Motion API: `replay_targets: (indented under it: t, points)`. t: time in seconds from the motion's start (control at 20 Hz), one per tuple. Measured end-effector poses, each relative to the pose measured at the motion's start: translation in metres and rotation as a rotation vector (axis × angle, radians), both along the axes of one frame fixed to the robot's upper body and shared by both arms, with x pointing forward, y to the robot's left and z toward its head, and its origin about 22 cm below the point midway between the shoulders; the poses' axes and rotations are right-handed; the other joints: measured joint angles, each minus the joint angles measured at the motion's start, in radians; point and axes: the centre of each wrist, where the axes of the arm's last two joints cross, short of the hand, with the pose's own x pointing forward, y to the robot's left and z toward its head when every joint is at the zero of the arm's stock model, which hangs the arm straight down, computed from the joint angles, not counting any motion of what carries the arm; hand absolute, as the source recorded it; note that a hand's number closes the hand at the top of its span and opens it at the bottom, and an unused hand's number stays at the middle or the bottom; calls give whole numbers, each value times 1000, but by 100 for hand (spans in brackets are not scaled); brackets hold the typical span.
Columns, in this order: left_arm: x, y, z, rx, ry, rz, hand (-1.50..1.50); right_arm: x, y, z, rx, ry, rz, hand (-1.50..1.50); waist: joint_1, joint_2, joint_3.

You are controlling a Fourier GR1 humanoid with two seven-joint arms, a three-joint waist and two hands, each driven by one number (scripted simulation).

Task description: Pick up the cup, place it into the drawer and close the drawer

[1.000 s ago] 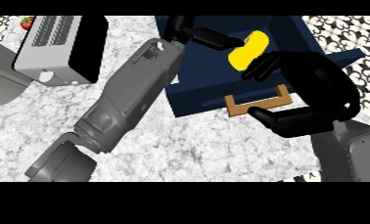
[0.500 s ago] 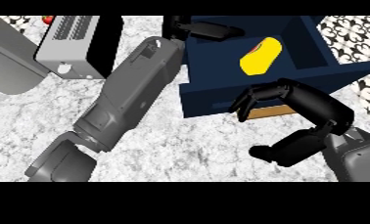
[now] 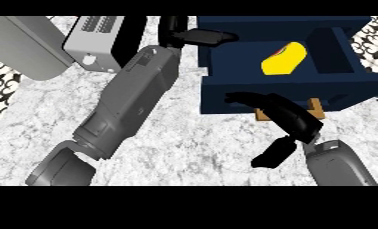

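Change: against the earlier head views, I see the cup no longer under my right hand; it now lies alone inside the drawer, and my right hand has come back out to the drawer's front.
Meaning: I judge the placing done, so only the closing is left; the drawer is still pulled well out.
Counter (image 3: 184, 148): pale marbled top, the drawer standing open over its far right part.
Drawer (image 3: 221, 98): dark navy box, my landmark for everything else; its front panel faces me with a tan handle (image 3: 317, 108) partly hidden low on the front.
Left forearm (image 3: 129, 108): grey, running up just left of the drawer.
Left hand (image 3: 199, 36): black, at the drawer's far left corner, fingers lying fairly straight along the rim, clasping nothing I can see.
Right hand (image 3: 284, 115): black, against the drawer's front just beside the handle, fingers curved over the panel with nothing in them; I read it as relaxed, not gripping.
Toaster (image 3: 100, 40): grey appliance well left of the drawer.
Cup (image 3: 284, 59): bright yellow, lying tilted on its side in the drawer's main compartment, a trace of red at its upper end, touched by neither hand.
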Motion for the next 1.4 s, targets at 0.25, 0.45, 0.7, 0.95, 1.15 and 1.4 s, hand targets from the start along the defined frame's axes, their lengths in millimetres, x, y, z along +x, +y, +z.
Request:
replay_targets:
  t: [0.25,0.45,0.7,0.95,1.15,1.4]
  points:
    - [-3,16,-13,-32,1,-15,-150,26,2,-42,-117,47,-12,150,50,-5,0]
    - [-4,38,-20,-48,-5,-9,-150,50,-5,-68,-168,59,-59,150,81,-6,0]
    - [-8,52,-24,-66,-3,-19,-150,81,-20,-72,-131,-2,-114,150,116,-4,-2]
    - [-12,76,-31,-72,1,-31,-150,112,-39,-51,-52,-68,-209,150,145,8,3]
    - [-16,87,-36,-73,6,-46,-150,121,-52,-45,11,-59,-237,150,161,14,9]
    - [-18,102,-37,-63,3,-72,-150,121,-62,-46,83,-17,-247,150,176,13,10]
